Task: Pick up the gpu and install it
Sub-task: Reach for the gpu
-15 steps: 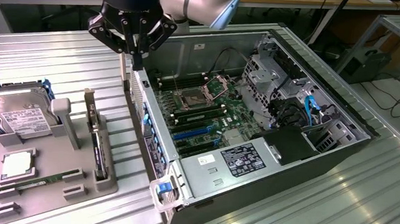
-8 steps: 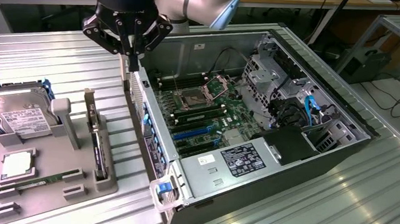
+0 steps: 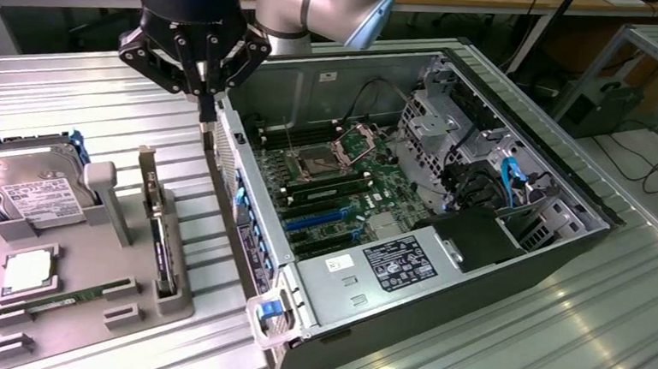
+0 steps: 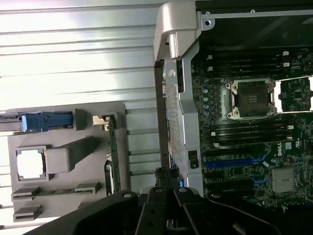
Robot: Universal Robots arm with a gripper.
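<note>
- The jaws are pressed together with nothing held between them.
- In the exterior view the jaws hang below the arm [image 3: 317, 8]. They sit over the ribbed metal bench [image 3: 94, 101], just beside the near wall of the computer case [image 3: 447, 320].
- The gpu [image 3: 164, 239] stands on its long edge in a slot of the grey holder tray [image 3: 90, 260], with its silver bracket [image 3: 147, 173] at one end.
- The jaws are above and clear of the gpu, with no contact between them.
- In the wrist view the gpu [image 4: 113, 156] runs along the tray [image 4: 93, 171] edge that faces the case [image 4: 171, 98]. The bracket [image 4: 100, 120] is at one end of it.
- The same tray carries:
  - a hard drive [image 3: 31, 188], propped at a tilt toward the exterior view's left;
  - a processor chip [image 3: 29, 271], lying flat;
  - a green memory stick [image 3: 71, 296], in a slot.
- The case lies on its side with the panel off, exposing the motherboard [image 3: 329, 189].
- On the motherboard, the processor socket [image 3: 311, 162] has its frame swung open.
- Blue expansion slots [image 3: 316, 221] lie between the socket and the power supply [image 3: 387, 265].
</note>
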